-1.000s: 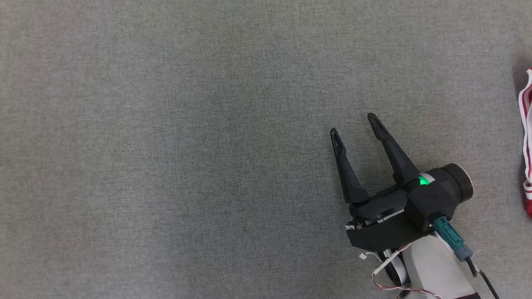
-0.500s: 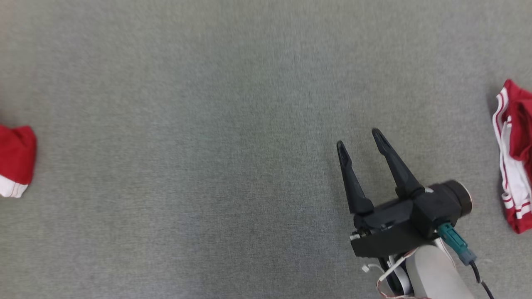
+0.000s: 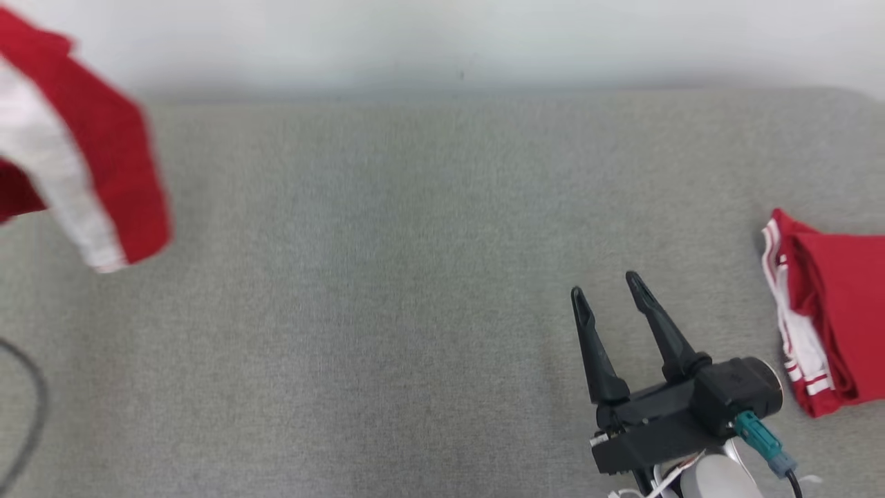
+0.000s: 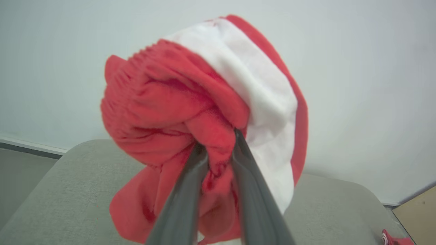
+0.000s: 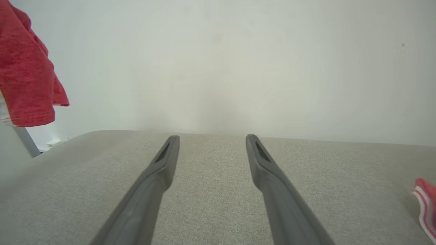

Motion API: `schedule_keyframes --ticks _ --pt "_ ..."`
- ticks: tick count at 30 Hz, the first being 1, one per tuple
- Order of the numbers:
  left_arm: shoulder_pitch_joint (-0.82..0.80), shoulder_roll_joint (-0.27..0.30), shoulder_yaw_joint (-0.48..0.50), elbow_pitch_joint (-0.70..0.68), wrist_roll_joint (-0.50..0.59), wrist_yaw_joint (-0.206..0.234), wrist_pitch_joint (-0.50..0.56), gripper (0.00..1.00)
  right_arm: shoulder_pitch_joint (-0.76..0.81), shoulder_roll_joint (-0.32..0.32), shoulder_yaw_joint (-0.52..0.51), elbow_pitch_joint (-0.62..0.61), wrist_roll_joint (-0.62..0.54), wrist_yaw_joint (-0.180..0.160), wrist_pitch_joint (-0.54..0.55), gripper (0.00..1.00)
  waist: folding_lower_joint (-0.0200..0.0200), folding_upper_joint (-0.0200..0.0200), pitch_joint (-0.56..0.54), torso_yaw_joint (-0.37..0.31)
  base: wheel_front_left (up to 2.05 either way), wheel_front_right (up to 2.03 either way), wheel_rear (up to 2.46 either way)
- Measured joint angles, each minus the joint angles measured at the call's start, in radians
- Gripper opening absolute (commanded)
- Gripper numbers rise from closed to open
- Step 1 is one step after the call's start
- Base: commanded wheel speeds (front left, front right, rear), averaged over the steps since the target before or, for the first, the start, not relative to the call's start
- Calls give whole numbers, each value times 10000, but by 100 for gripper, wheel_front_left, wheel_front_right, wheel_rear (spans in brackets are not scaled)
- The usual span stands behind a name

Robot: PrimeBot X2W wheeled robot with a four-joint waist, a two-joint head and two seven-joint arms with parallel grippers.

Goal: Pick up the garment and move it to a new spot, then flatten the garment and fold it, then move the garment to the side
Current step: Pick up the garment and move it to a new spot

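The garment (image 4: 170,102) is a red and white bundle of soft fabric. My left gripper (image 4: 219,139) is shut on a bunched red fold of it and holds it in the air above the grey padded surface (image 4: 78,177). In the head view the garment (image 3: 90,159) hangs blurred at the upper left. It also hangs at the left edge of the right wrist view (image 5: 24,68). My right gripper (image 3: 605,285) stands open low over the surface at the lower right, with nothing between its fingers (image 5: 156,170).
A folded red and white pile (image 3: 836,311) lies at the surface's right edge, right of my right gripper. A white wall (image 3: 442,41) rises behind the far edge. A dark cable (image 3: 34,408) curves at the left border.
The head camera has tilted up, bringing the wall into view. The held garment has come in from the left, risen and grown larger. The right gripper stays open.
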Motion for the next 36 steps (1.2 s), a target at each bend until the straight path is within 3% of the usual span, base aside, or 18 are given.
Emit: schedule_keyframes --ticks 7,14,20,28,29,30,31,36 --pt "258 -1388 -1697 -1718 13 322 485 0 513 2 -161 -59 -31 -2 0 100 -1 -1 -792 -482 0 0 0" --pt "1151 -2901 -3313 -1965 430 353 -111 0 687 6 -215 -153 -82 -2 0 100 0 0 -1033 -1452 0 0 0" --pt "1947 -3475 -4234 -826 1528 251 -1367 0 714 4 -213 -253 -73 -2 2 100 0 0 -1001 -2356 0 0 0" --pt "2572 -3839 -4857 2288 2499 395 -3047 0 719 4 -153 -326 -38 -2 0 100 2 -1 -764 -3238 0 0 0" --pt "2581 -3854 -4932 2650 2638 451 -3244 7 719 4 -165 -326 -38 0 2 100 2 0 -728 -3294 0 0 0" --pt "2593 -3862 -4997 3016 2782 499 -3452 42 719 2 -178 -324 -38 -2 2 100 2 0 -695 -3329 0 0 0" --pt "2612 -3871 -5058 3312 2911 529 -3668 100 719 2 -192 -326 -42 -2 2 100 2 0 -672 -3343 0 0 0" --pt "2791 -4011 -5210 4309 3020 510 -4487 100 735 4 -282 -324 -40 0 2 100 2 0 -714 -3165 0 0 0"
